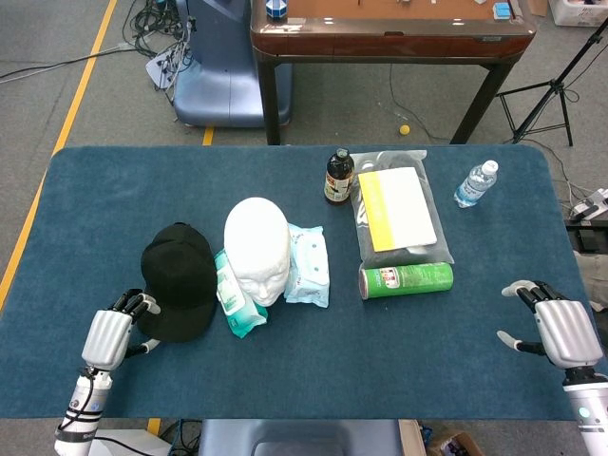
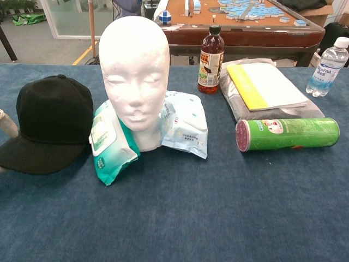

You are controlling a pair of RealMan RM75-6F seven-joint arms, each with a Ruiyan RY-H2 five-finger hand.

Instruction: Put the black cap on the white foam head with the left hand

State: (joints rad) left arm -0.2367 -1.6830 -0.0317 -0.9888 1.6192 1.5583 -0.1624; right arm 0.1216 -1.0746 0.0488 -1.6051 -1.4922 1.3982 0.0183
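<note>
Above the tabletop (image 1: 285, 380), the black cap (image 1: 179, 280) is held crown up by the left hand just to the left of the white foam head (image 1: 256, 249), touching the green wipes pack (image 2: 109, 142) that leans against the head's base. The head is bare, so the job is still under way: the cap is gripped and being lifted, but has yet to be set over the crown. The left hand (image 1: 112, 334) sits at the cap's brim with the brim's edge held between its fingers and thumb. The right hand (image 1: 556, 328) rests far off at the tabletop's other end, fingers apart and empty. The surface is a dark blue felt-like cloth. Beyond it are a grey floor with a yellow line, loose cables, and a brown table (image 1: 389, 28).
</note>
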